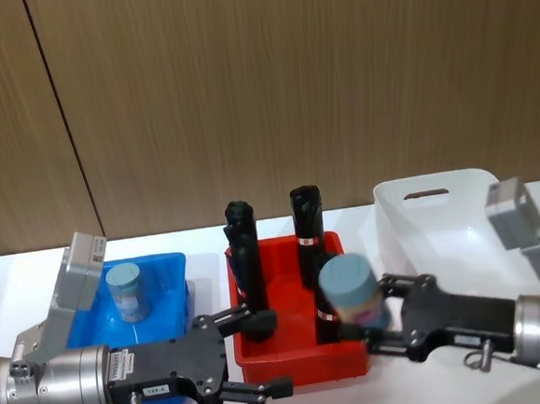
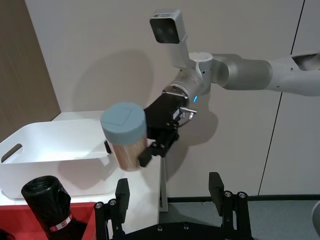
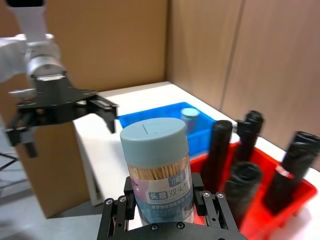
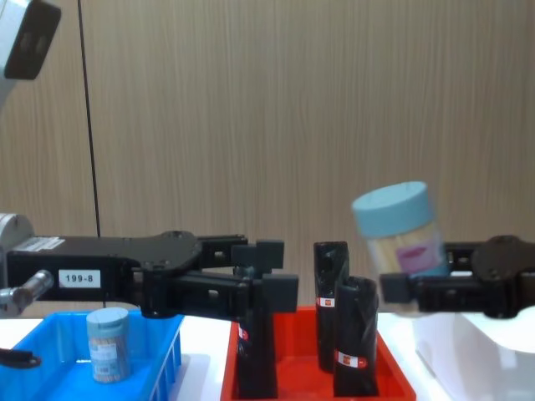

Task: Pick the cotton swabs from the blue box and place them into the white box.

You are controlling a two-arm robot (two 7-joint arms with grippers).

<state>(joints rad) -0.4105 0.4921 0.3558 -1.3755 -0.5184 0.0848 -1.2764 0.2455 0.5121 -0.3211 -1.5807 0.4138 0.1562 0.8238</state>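
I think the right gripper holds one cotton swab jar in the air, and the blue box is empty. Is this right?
Not fully. The right gripper does hold a cotton swab jar in the air, but the blue box is not empty: a second jar stands upright in it, as the head view shows.

From the chest view, the cotton swabs jar (image 4: 394, 227) in my right gripper (image 4: 397, 288) shows blurred, its label unreadable. The white box (image 4: 476, 359) is cut off at the lower right corner; my left gripper (image 4: 274, 271) hides part of one black cylinder (image 4: 255, 359).

Left end effector (image 1: 263, 354) spread — right (image 1: 368, 314) clenched
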